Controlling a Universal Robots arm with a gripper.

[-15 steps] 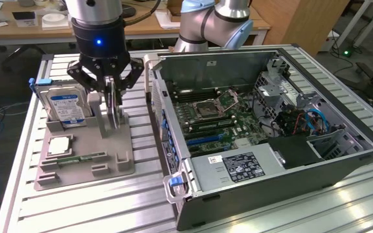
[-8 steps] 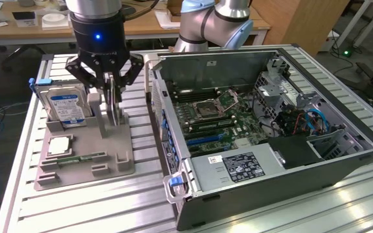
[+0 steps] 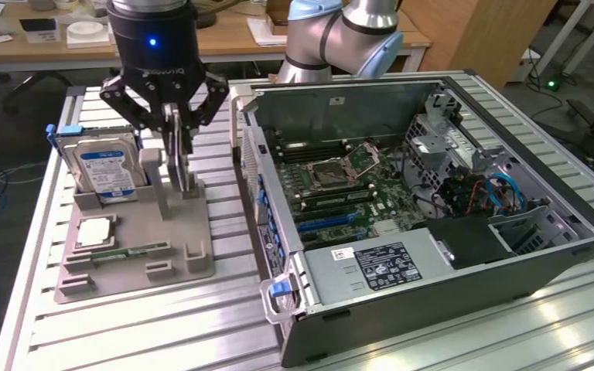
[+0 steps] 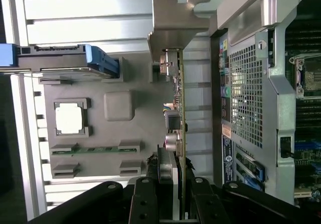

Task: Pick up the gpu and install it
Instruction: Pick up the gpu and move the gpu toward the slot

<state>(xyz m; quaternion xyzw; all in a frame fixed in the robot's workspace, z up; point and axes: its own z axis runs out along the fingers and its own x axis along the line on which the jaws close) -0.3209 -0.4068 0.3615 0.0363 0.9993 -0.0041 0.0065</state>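
Hand [image 3: 177, 131] clamped on the gpu [image 3: 180, 174], exterior view's upper left; we judge the grey holder [image 3: 173, 239] stands it upright for gripping.

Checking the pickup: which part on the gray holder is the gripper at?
The gpu, the green card standing on edge between the fingers of the gripper. The blue-labelled hard drive, the processor and the memory stick sit clear of it.
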